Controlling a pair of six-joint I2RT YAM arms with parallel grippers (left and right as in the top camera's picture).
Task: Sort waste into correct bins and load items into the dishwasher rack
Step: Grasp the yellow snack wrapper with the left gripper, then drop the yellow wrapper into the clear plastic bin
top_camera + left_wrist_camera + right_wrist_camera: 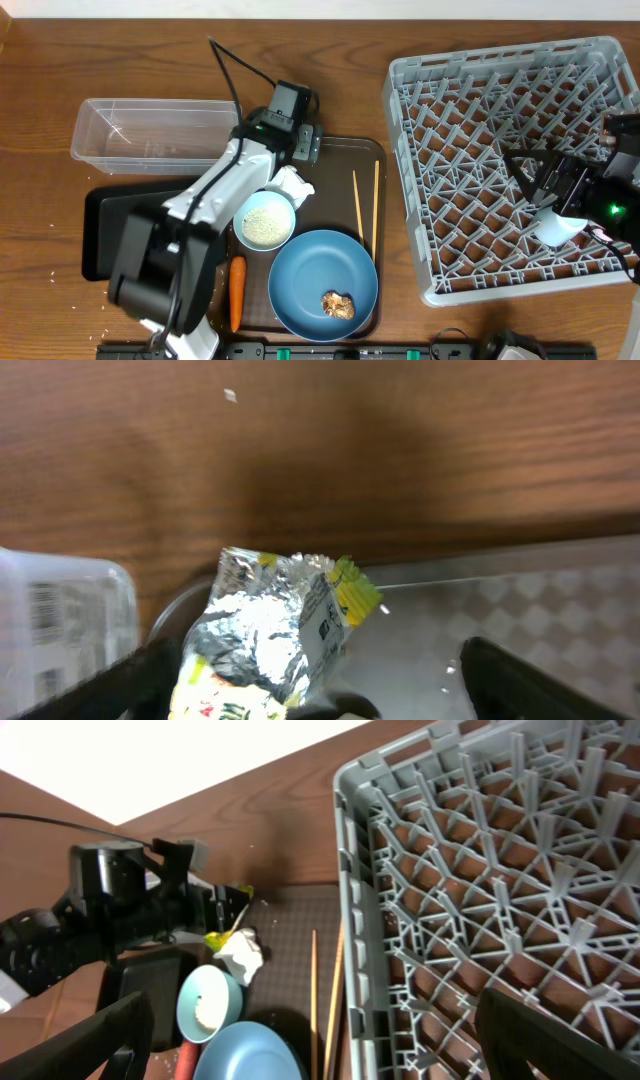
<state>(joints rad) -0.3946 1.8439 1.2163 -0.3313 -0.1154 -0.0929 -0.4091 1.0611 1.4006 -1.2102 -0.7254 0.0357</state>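
Observation:
My left gripper [300,142] is at the far edge of the brown serving tray [340,150]. In the left wrist view its fingers [320,685] are wide apart, with the yellow-green printed wrapper [275,635] between them, against the left finger. The crumpled tissue [290,186] lies just in front. The smaller bowl [265,220] holds rice. The large blue bowl [315,275] holds the brown food lump [338,305]. The carrot [237,292] and two chopsticks [365,208] lie on the tray. My right gripper [530,175] is open and empty over the dishwasher rack [410,120], near a light-blue cup [555,228]. The pink cup is out of view.
The clear box [150,130] stands at the far left, with the black tray [105,230] in front of it, partly under my left arm. The rack's near wall borders the serving tray's right side. White crumbs dot the table at the front left.

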